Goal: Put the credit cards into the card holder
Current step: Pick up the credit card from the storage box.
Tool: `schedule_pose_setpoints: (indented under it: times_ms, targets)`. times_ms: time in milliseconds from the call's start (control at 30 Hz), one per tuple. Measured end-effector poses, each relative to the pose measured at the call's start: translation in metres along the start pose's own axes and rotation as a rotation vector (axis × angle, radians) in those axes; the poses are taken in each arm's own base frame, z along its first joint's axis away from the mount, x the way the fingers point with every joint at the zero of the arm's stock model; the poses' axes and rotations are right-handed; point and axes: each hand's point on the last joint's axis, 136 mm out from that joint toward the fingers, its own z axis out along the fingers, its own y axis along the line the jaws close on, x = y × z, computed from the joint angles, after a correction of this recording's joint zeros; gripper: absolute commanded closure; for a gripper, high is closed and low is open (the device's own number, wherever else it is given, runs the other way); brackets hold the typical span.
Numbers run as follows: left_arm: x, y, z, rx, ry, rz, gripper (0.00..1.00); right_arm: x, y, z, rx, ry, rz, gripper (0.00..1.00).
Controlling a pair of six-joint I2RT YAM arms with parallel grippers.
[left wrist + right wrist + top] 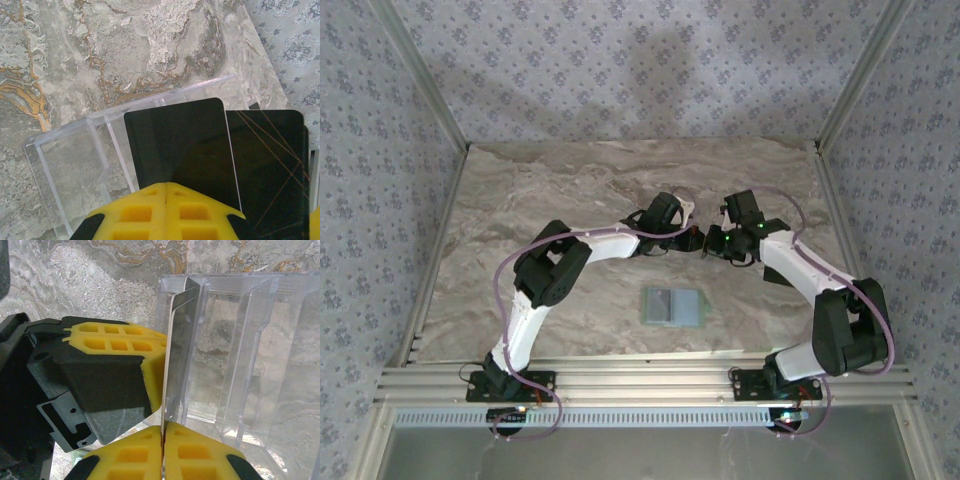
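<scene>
Early days: my left claw [166, 186] is shut and empty, my right claw [162, 429] clenches a card [173, 355], both at the rack [75, 150]; the holder [673, 307], apart from the rack, looks empty.

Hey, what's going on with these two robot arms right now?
Two robot arms meet mid-table at a clear plastic rack. The left gripper is shut and empty, and the right gripper pinches a card right beside it. The grey-green wallet lies flat on the table nearer the bases, untouched.
</scene>
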Motion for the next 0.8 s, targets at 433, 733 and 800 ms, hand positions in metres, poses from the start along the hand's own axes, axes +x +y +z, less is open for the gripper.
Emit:
schedule_pose_setpoints:
  times_ms: [433,733,800]
  targets:
    - [0.0,0.0,0.0,0.001,0.0,0.0,1.0,0.001,-0.003,-0.007,0.01,-0.017,0.0,1.0]
    - [0.0,0.0,0.0,0.001,0.0,0.0,1.0,0.003,-0.001,-0.021,0.002,-0.031,0.001,1.0]
    - [0.0,0.0,0.0,0.002,-0.001,0.001,1.0,0.004,0.0,-0.025,0.001,-0.032,0.003,1.0]
